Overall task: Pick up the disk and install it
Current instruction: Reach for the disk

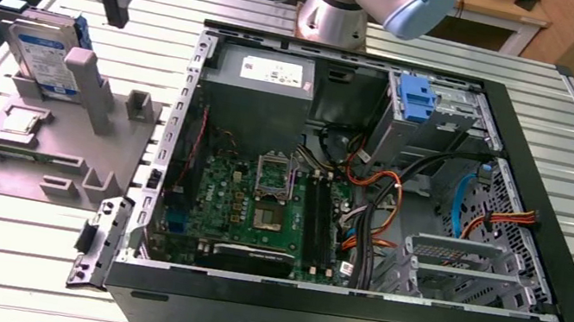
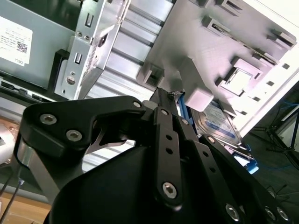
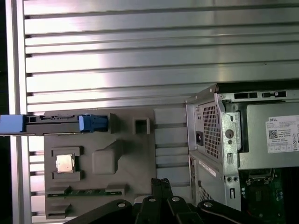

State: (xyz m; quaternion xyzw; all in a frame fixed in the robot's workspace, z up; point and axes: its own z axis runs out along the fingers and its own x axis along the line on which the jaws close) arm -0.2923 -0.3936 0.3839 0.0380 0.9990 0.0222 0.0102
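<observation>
The disk (image 1: 42, 54) stands on edge in a slot of the grey fixture block (image 1: 43, 151) at the exterior view's left, silver-grey with a blue-and-white label and a blue carrier around it. In the first wrist view the disk (image 3: 51, 123) shows edge-on; in the second wrist view the disk (image 2: 219, 122) peeks out behind the fingers. My gripper (image 1: 116, 12) hangs above the table, just beyond and to the right of the disk's top, not touching it. Its black fingers meet at the tips and hold nothing, as both wrist views show (image 3: 161, 183) (image 2: 163, 93).
An open computer case (image 1: 551, 258) lies to the right of the fixture, with motherboard, cables and a blue bracket (image 1: 415, 95) in its upper drive bay. The fixture also carries a chip (image 3: 65, 163) and a tall grey post (image 1: 89, 88). A ribbed aluminium table (image 3: 140, 56) lies underneath.
</observation>
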